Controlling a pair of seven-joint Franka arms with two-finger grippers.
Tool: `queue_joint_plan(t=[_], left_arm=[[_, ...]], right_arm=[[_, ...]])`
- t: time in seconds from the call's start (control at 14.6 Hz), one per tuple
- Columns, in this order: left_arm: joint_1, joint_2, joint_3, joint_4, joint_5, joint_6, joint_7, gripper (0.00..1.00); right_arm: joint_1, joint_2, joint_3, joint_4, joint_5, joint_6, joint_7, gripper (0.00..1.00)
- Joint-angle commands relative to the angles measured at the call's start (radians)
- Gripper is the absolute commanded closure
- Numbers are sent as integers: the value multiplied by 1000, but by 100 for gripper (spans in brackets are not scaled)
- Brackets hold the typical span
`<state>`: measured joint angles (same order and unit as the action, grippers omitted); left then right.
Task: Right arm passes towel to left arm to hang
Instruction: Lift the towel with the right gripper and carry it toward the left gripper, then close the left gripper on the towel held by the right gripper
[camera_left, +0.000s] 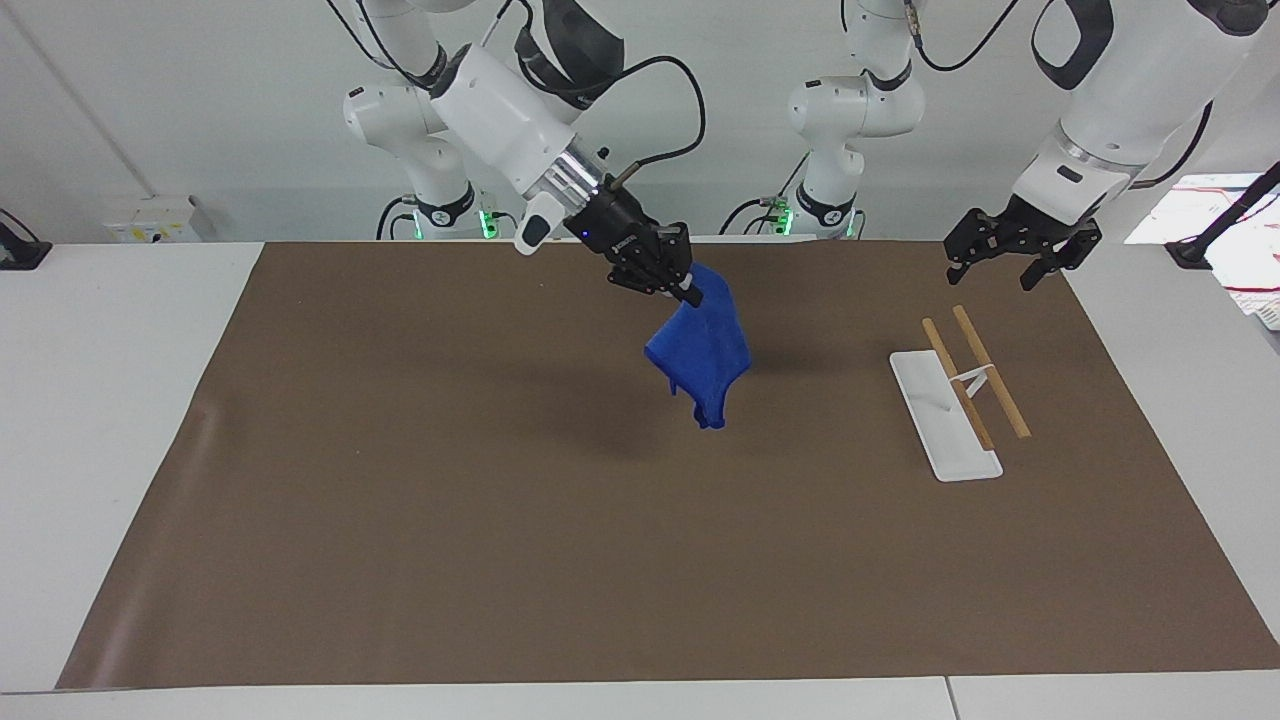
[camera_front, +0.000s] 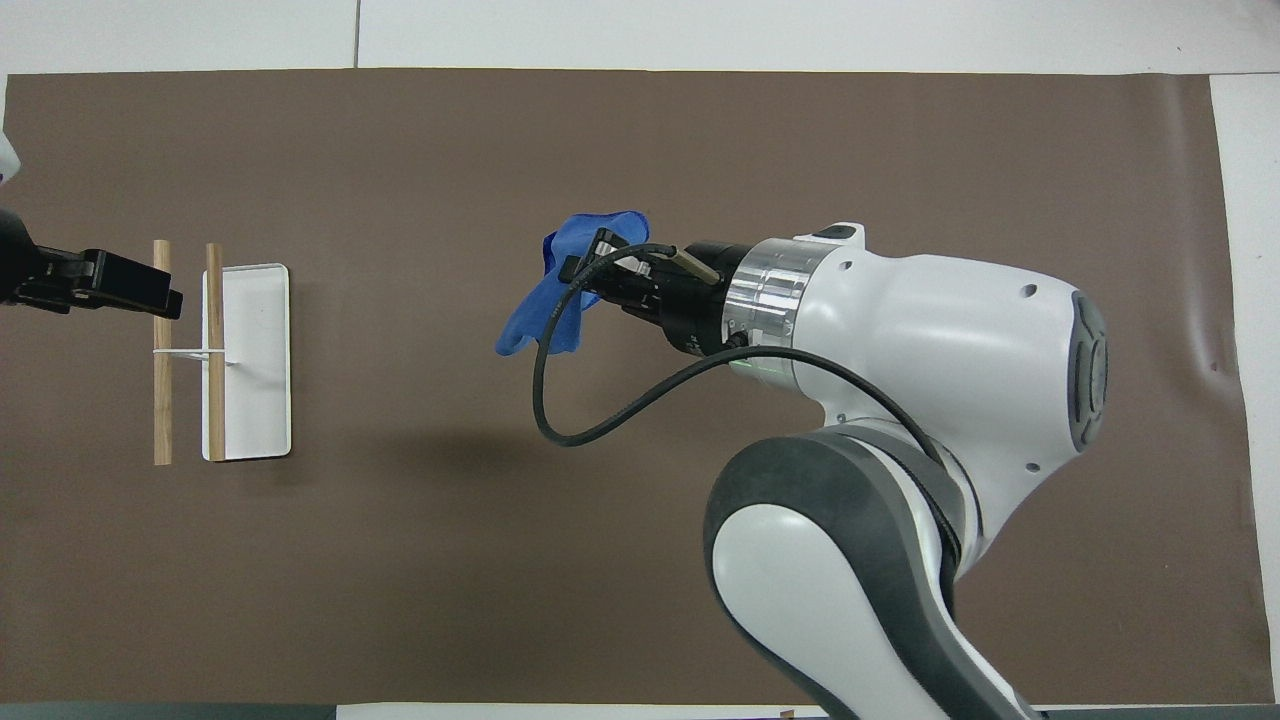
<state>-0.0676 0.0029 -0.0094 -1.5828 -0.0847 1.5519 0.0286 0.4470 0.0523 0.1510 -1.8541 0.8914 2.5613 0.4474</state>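
Tabletop (camera_left: 400, 560) is covered by the brown mat, mostly bare. We've got the right arm (camera_left: 500, 110) stretched out over the middle of it, right end effector (camera_left: 672, 282) clamped shut on the top corner of the towel (camera_left: 705, 360). Towel hangs bunched and clear of the mat, over the middle of the tabletop, well apart from the rack. Left arm (camera_left: 1110, 100) waits at its own end, left end effector (camera_left: 1015, 255) wide open and empty, hovering high above the rack with its two wooden bars (camera_left: 975, 375). White tray (camera_left: 935, 430) under the bars sits flat. Our read: mid-carry, handover not started. Risks: the pinch is on one small corner, so a fast swing could pull the cloth free. The towel hangs as a crumpled wad, so the left end effector may only catch a loose fold and lose it when the right lets go. If the left closes too close to the right's fingertips (camera_left: 688, 295), they clash. A low-hanging tail could also drag on a bar and shift the rack.
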Motion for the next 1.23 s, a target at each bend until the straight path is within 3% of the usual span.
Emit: queue_joint_plan(t=[0.0, 0.27, 0.62, 0.82, 1.16], left_arm=[[-12, -6, 6, -39, -81, 25, -183, 0], [-12, -44, 2, -186, -226, 134, -572, 0], [-66, -125, -4, -356, -311, 221, -1053, 0], [-78, -153, -4, -414, -415, 276, -1281, 0], [-103, -152, -4, -413, -504, 339, -1559, 0]], right_arm=[[56, 11, -1, 16, 98, 74, 39, 100], [99, 27, 1, 39, 236, 206, 112, 100], [107, 34, 1, 85, 507, 206, 114, 100], [113, 34, 1, 90, 518, 209, 152, 100], [114, 35, 1, 92, 506, 215, 165, 100]])
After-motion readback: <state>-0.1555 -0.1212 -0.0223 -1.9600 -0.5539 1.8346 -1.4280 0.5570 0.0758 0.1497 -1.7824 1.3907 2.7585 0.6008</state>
